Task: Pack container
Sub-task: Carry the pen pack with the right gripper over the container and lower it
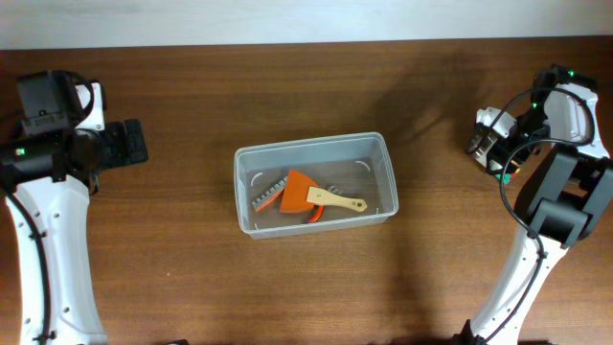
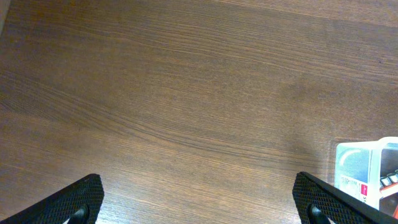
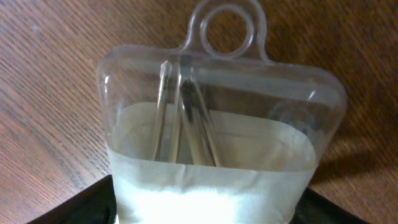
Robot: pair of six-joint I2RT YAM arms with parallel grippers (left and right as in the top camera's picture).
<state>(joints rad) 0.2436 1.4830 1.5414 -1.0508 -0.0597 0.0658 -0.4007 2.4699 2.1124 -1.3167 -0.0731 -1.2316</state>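
over the table (image 1: 192, 287), my right gripper (image 1: 482, 142) at far right is closing on a slick packet (image 3: 217, 124) that could slip before the container (image 1: 311, 143); left gripper (image 2: 199, 202) released.

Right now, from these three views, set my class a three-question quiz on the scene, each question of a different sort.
1. True or false: the left gripper holds nothing.
2. The orange tool with the wooden handle lies: A) on the bare table, B) in the container, C) between gripper fingers.
3. Fill in: the right gripper is closing on a clear ____ with a hang loop.
Key: 1 true; 2 B; 3 packet.
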